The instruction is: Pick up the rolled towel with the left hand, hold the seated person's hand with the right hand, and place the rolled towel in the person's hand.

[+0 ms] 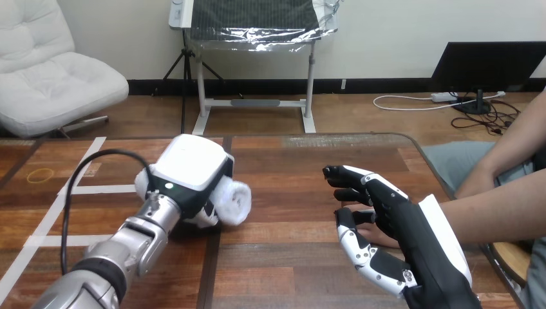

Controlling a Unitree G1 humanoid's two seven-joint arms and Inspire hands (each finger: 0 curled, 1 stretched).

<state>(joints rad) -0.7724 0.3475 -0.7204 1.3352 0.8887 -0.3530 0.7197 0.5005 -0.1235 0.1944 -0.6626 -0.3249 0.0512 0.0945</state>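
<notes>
Wooden table (pixel 290 257): left hand (pixel 192 166) sits palm-down on top of the rolled towel (pixel 235 201), fingers curled down round it, with one towel end sticking out past the hand's right side and a little showing at its left, the roll resting on the tabletop. Right hand (pixel 402 222) is well to the right of the towel, fingers nearly straight and thumb spread, gripping nothing. The person's hand (pixel 365 217) lies directly beneath it, fingertips showing between thumb and fingers; contact cannot be judged.
</notes>
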